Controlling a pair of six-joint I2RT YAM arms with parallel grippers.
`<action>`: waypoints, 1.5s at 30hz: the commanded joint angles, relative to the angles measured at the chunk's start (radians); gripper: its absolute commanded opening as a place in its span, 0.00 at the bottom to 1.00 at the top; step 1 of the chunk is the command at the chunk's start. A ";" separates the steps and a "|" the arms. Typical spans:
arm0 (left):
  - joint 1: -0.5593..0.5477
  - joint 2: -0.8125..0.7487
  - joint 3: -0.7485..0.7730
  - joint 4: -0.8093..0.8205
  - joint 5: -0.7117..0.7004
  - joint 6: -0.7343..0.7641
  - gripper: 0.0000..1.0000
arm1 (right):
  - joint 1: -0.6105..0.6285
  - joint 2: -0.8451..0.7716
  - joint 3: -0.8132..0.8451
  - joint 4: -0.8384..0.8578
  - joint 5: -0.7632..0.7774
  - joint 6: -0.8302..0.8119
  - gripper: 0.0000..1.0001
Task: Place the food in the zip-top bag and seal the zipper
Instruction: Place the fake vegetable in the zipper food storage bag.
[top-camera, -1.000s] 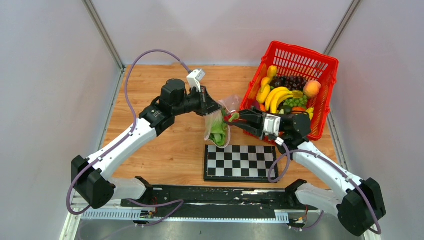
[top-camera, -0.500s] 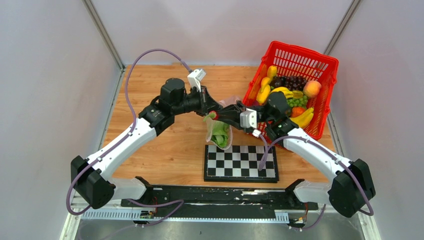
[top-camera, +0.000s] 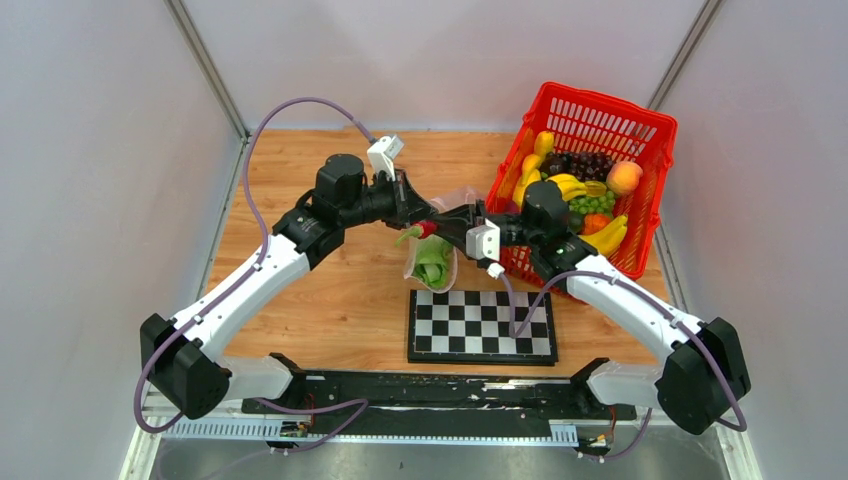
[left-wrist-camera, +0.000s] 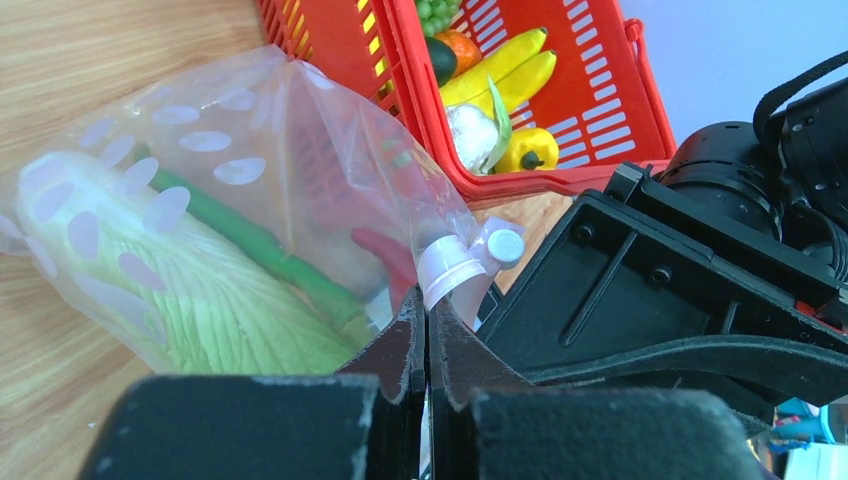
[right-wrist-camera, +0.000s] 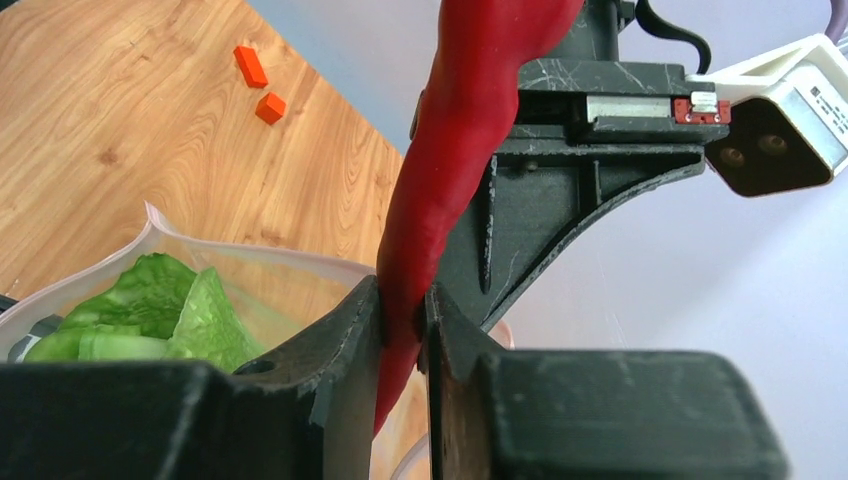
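Observation:
The clear dotted zip-top bag (top-camera: 432, 262) hangs from my left gripper (top-camera: 414, 212), which is shut on its pink zipper strip (left-wrist-camera: 447, 266) at the top edge (left-wrist-camera: 427, 310). Inside lie green lettuce (left-wrist-camera: 170, 295) and a long green pod (left-wrist-camera: 255, 245). My right gripper (top-camera: 436, 226) is shut on a long red chili pepper (right-wrist-camera: 470, 130), gripped near its tip (right-wrist-camera: 402, 305), right at the bag's mouth and next to my left gripper. The right wrist view shows the open bag rim (right-wrist-camera: 250, 250) with lettuce (right-wrist-camera: 150, 300) below the chili.
A red mesh basket (top-camera: 590, 110) at the back right holds bananas, grapes, a peach and other toy food. A chessboard (top-camera: 482, 325) lies just in front of the bag. Two small orange bricks (right-wrist-camera: 255, 82) lie on the wooden table.
My right gripper has moved left from the basket side to the bag's mouth with the red chili. My left gripper has stayed almost still with the bag.

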 joint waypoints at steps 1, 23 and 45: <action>0.001 -0.056 0.046 0.108 0.044 -0.038 0.00 | -0.002 -0.016 -0.032 -0.151 0.073 -0.038 0.21; 0.006 -0.044 0.055 0.105 0.023 -0.046 0.00 | 0.001 -0.109 0.019 -0.407 0.038 -0.057 0.46; 0.005 0.001 0.013 0.175 0.035 -0.095 0.00 | 0.067 -0.222 0.167 -0.725 0.406 1.455 0.54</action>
